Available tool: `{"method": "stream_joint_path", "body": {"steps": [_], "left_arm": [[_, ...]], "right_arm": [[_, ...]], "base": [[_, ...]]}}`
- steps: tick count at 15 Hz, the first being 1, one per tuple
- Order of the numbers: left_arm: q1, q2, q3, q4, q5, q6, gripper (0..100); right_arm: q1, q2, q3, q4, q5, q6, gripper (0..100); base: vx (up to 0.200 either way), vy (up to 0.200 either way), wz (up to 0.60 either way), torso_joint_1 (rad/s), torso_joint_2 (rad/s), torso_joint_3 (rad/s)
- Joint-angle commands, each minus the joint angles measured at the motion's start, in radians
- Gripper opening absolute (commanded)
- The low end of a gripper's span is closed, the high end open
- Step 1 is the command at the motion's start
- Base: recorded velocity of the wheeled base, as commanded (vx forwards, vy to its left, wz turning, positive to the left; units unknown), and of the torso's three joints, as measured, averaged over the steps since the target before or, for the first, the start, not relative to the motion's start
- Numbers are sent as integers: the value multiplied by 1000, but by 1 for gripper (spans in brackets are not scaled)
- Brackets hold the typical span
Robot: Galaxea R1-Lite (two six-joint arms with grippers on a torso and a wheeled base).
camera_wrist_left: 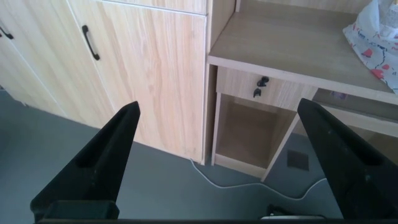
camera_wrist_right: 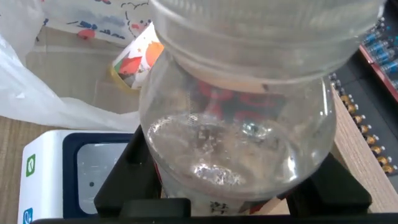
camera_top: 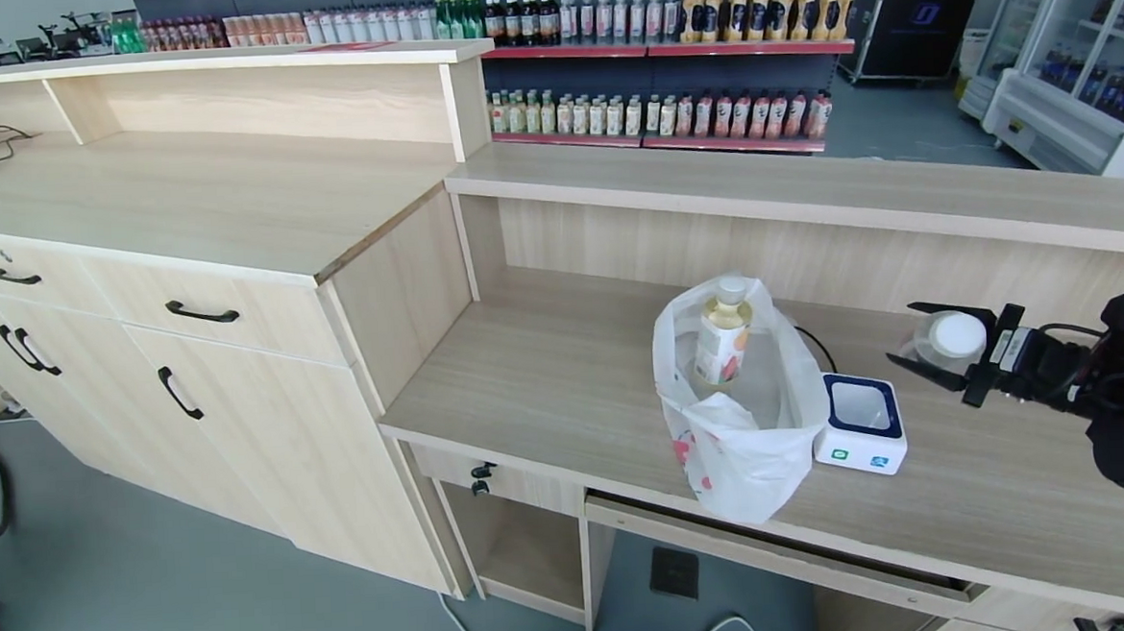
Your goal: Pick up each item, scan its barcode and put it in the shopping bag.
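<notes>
The right gripper (camera_top: 905, 334) pinches a clear white-capped bottle (camera_top: 953, 338) between its fingers, above the desk (camera_top: 565, 373) beside the scanner (camera_top: 861, 425). The shopping bag (camera_top: 751, 440) stands touching the scanner, a yellow drink (camera_top: 723, 336) inside. The left gripper (camera_wrist_left: 217, 106) hangs with its fingers spread.

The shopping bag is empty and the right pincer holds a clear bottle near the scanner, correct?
The shopping bag is not empty: the head view shows a drink bottle in it. The right pincer does hold a clear bottle near the scanner.

R gripper (camera_top: 906, 335) w/ clear bottle (camera_top: 950, 338) near scanner (camera_top: 860, 425) & bag (camera_top: 741, 421)
</notes>
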Motion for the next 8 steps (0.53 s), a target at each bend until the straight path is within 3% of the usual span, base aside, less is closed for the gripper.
{"method": "stream_joint_path", "body": {"steps": [1, 8], "left_arm": [[0, 0, 0, 0, -1, 0, 100], [0, 0, 0, 0, 0, 0, 100]], "right_arm": [[-11, 16, -11, 0, 8, 0, 0], [-17, 53, -32, -2, 56, 1, 0]], "base": [[0, 0, 0, 0, 0, 0], [0, 0, 0, 0, 0, 0]]}}
